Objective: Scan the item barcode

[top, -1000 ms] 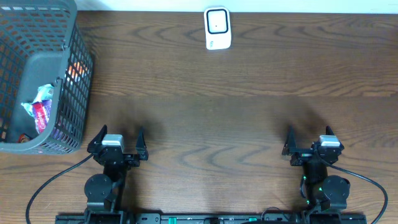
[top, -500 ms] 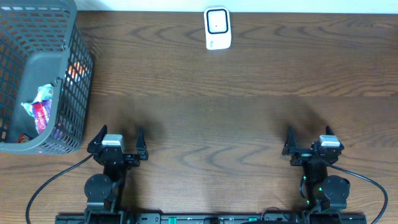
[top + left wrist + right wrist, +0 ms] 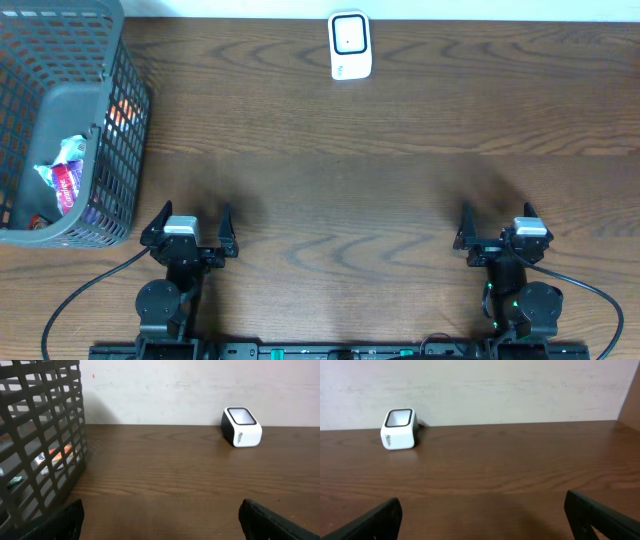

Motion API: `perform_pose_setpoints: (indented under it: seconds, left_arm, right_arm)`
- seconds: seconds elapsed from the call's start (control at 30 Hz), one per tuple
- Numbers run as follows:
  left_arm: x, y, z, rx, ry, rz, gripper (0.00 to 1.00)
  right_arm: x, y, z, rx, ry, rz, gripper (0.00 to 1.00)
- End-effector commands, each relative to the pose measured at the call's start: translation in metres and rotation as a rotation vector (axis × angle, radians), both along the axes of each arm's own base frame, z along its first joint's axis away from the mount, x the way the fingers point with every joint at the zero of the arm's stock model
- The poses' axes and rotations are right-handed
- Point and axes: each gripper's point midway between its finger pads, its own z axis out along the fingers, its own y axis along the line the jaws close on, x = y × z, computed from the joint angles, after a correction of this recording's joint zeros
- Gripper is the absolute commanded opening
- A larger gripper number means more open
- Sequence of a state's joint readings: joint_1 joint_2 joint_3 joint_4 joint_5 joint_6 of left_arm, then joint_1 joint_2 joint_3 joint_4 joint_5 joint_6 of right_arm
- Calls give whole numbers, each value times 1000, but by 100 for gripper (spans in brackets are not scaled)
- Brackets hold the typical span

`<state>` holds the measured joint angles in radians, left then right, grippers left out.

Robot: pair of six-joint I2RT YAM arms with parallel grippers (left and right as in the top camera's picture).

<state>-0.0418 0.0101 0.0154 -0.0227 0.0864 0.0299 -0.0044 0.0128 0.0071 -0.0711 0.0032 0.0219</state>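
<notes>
Near edge: left fingers (image 3: pixel 158 225) and right fingers (image 3: pixel 464 228) gape empty. Far centre, white boxy scanner (image 3: pixel 350 45); left, grey mesh basket (image 3: pixel 122 140), perhaps holding wrappers (image 3: pixel 66 183).

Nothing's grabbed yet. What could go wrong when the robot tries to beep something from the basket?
The packets lie deep in the mesh basket, so the open left gripper might bump its wall or snag a hole. The scanner stands far at the back edge of the table, so a loosely pinched packet could slip on the way. No barcode shows; it may face away.
</notes>
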Motion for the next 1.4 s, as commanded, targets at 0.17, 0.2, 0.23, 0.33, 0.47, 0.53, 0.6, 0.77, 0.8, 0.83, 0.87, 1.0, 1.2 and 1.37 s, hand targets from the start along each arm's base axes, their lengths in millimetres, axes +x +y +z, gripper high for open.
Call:
perform_pose_setpoints:
  seconds: [0.17,0.2,0.23,0.33,0.47,0.53,0.6,0.77,0.8,0.83,0.87,1.0,1.2,1.37]
  left_arm:
    - [-1,-1,-15,0,49,-6,98]
    - [-1,-1,-15,0,49,-6,98]
    - [-1,-1,-15,0,49,-6,98]
    - [-1,-1,-15,0,49,-6,98]
    - [-1,-1,-15,0,49,-6,98]
    - [-1,-1,-15,0,49,-6,98]
    - [-1,-1,-15,0,49,-6,98]
    - [-2,-8,-14,-27,46,-44,98]
    - [-2,-12,-13,-54,48,-64,98]
    - [-3,-16,-13,-92,52,-84,98]
    - [-3,-20,-11,-143,54,-103,98]
    - [-5,-35,6,-356,26,-174,98]
    - [-21,-60,76,-598,-162,-395,98]
    - [-53,-60,155,-539,-479,-500,98]
  right_arm:
    - [0,0,-2,15,8,-1,99]
    - [0,0,-2,15,8,-1,99]
    - [0,0,-2,15,8,-1,99]
    - [0,0,-2,15,8,-1,99]
    - [0,0,-2,15,8,-1,99]
    - [0,0,-2,15,8,-1,99]
    - [0,0,-2,15,8,-1,99]
    - [0,0,-2,15,8,-1,99]
    - [0,0,-2,15,8,-1,99]
    - [0,0,-2,15,8,-1,99]
    - [0,0,-2,15,8,-1,99]
    - [0,0,-2,15,8,-1,99]
    - [0,0,-2,15,8,-1,99]
    - [0,0,-2,15,8,-1,99]
